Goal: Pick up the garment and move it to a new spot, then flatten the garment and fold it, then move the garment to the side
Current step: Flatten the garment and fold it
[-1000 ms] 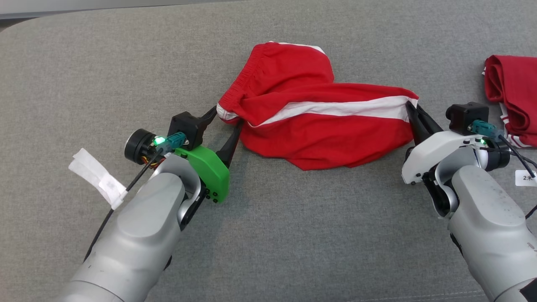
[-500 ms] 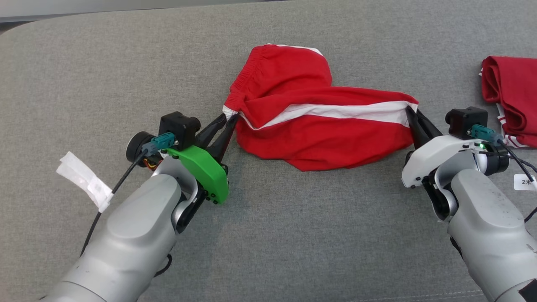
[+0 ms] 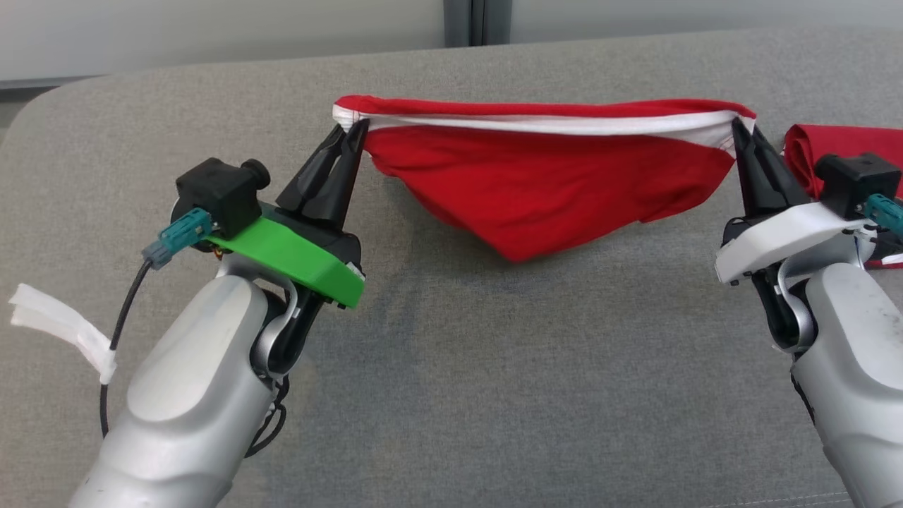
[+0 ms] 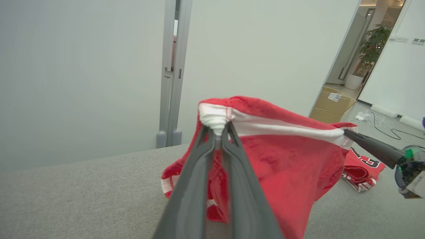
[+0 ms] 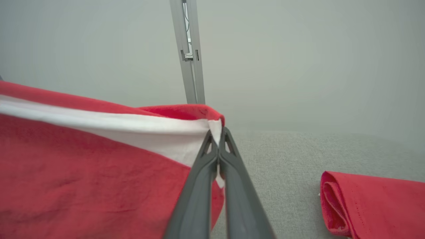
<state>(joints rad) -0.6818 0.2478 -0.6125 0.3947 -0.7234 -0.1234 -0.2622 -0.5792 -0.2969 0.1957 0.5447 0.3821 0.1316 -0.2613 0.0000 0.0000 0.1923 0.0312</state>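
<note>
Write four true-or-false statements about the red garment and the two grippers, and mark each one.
1. The left gripper is shut on one white-trimmed end of the red garment. True.
2. The right gripper hangs open, apart from the garment. False: it is shut on the garment's other end.
3. The garment lies spread flat on the grey surface. False: it hangs stretched between the grippers, sagging in the middle.
4. A folded red cloth lies on the surface at the robot's right. True.

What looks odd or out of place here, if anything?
Nothing damaged or spilled. The red garment hangs between the left gripper and right gripper, both shut on its white-trimmed edge, sagging to a lopsided point. A loose white tape strip sticks out beside the left arm.
</note>
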